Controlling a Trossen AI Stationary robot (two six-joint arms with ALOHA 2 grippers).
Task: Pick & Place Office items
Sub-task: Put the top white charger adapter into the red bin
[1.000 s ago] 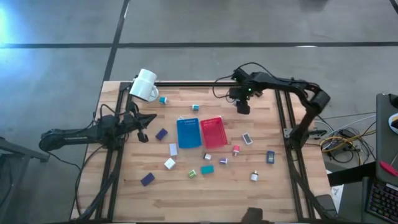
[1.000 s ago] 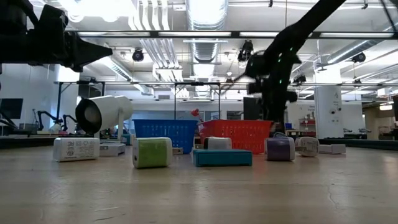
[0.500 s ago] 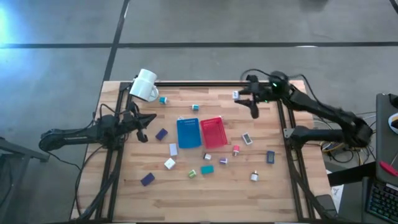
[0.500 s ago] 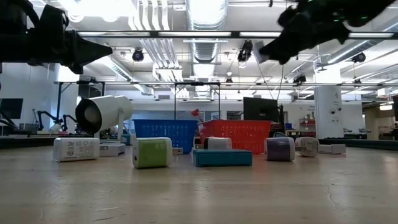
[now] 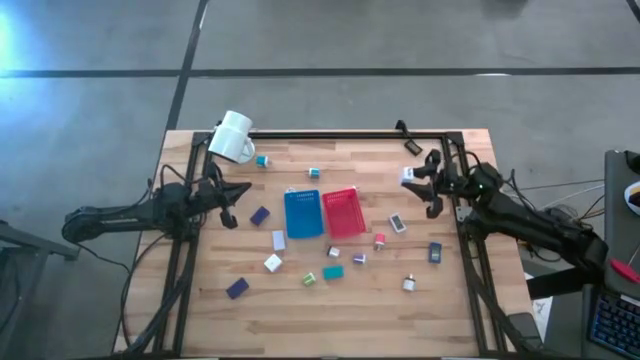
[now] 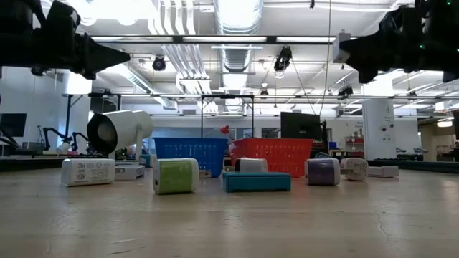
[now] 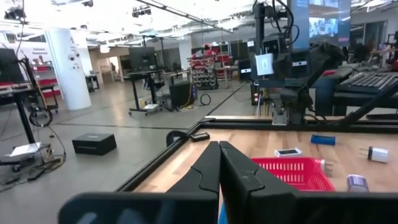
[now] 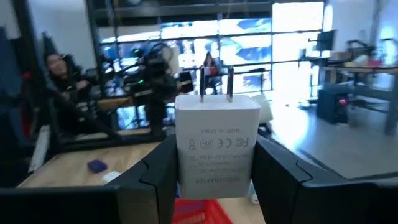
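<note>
High cam looks straight down on whole table [image 5: 330, 310]; low cam sits at tabletop level, facing 12 o'clock into room. Both share red tray [image 5: 343, 212], as does left wrist cam; right wrist cam is close-up.

Left gripper [image 7: 219, 163] closed, looking across the table toward the right arm

Its two dark fingers [image 7: 202, 174] meet at a point above the wooden table [image 7: 180, 163]. Beyond them stands the red tray [image 7: 287, 171], with a white block [image 7: 288, 151], a blue item [image 7: 323, 139] and a white plug [image 7: 377, 153] farther on. At the far edge the right gripper [image 7: 266, 65] holds up a white charger [image 7: 265, 63].
</note>
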